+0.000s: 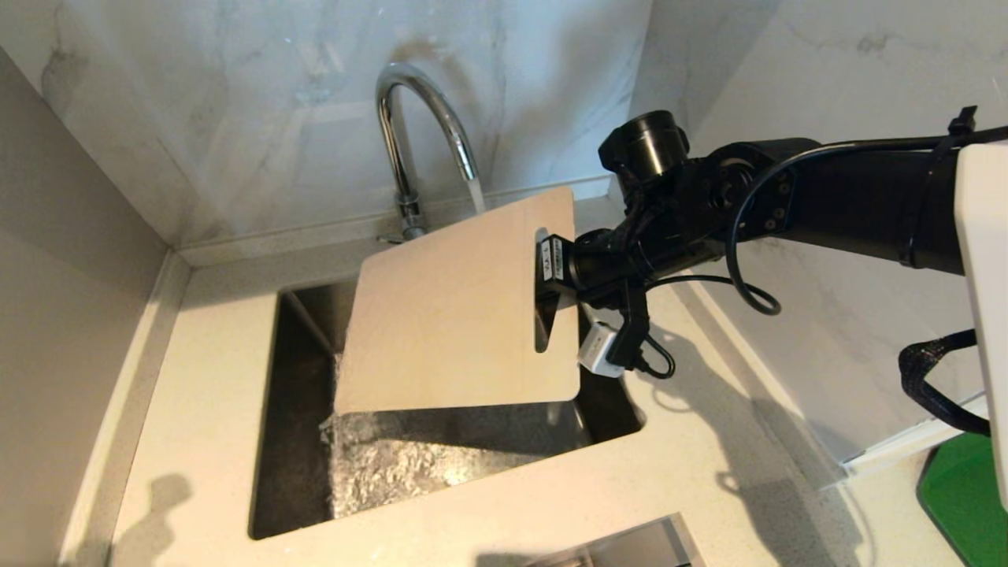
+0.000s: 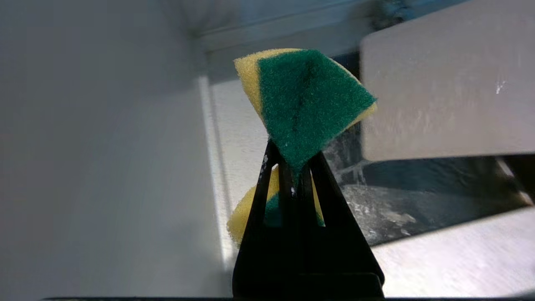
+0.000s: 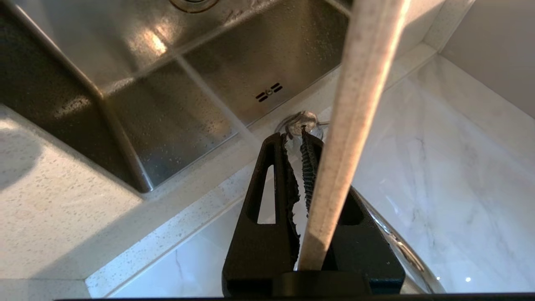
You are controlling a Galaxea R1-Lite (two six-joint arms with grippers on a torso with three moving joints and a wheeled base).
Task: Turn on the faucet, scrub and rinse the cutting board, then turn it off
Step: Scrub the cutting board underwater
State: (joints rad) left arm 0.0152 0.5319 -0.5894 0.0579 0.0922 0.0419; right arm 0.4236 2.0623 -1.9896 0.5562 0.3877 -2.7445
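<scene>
The cream-white cutting board (image 1: 457, 307) hangs tilted over the sink (image 1: 293, 370), its far corner under the chrome gooseneck faucet (image 1: 409, 134). Water runs from the spout and splashes in the basin. My right gripper (image 1: 550, 276) is shut on the board at its handle-hole end. In the right wrist view the board (image 3: 355, 117) shows edge-on, wedged between the fingers of that gripper (image 3: 296, 136), with the faucet base (image 3: 304, 120) beyond. My left gripper (image 2: 294, 165), outside the head view, is shut on a green and yellow sponge (image 2: 307, 102) left of the board (image 2: 447, 83).
Speckled white countertop (image 1: 197, 409) surrounds the sink. Marble walls (image 1: 236, 118) close the back and right, and a plain panel (image 1: 63, 276) the left. A steel edge (image 1: 630, 547) shows at the front and a green patch (image 1: 961, 496) at the lower right.
</scene>
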